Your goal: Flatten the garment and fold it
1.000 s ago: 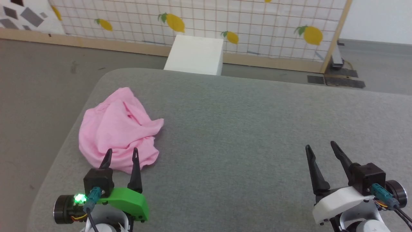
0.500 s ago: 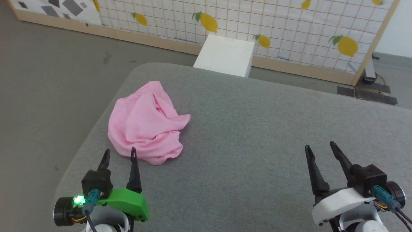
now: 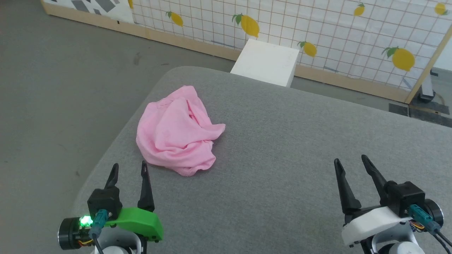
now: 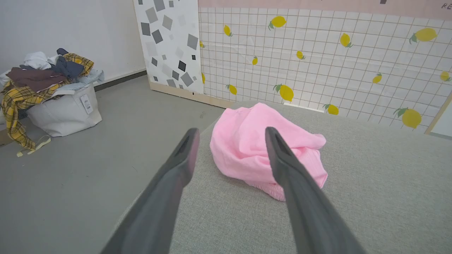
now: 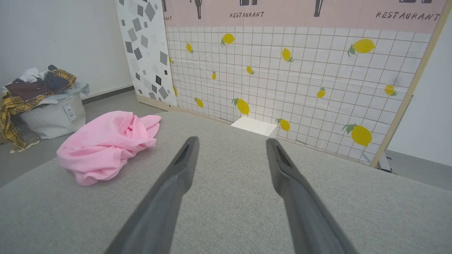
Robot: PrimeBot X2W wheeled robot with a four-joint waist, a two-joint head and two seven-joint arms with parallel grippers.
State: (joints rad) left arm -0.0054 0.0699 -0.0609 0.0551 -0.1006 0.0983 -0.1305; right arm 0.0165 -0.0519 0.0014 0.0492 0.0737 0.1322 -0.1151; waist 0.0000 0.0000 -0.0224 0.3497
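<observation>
— Where are the shorts [image 3: 178,132]?
— Bunched near the table's [image 3: 282,141] left edge, just ahead of our left gripper [image 3: 129,164]. It and the right gripper [image 3: 350,158] gape, empty.
— We should pinch an outer edge, not the middle.

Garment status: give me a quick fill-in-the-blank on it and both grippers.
1. The garment on the grey table is ____ in colour.
2. The left gripper and the right gripper both stand ____.
3. Of the two, the garment lies nearer the ____ one.
Missing: pink; open; left.
</observation>
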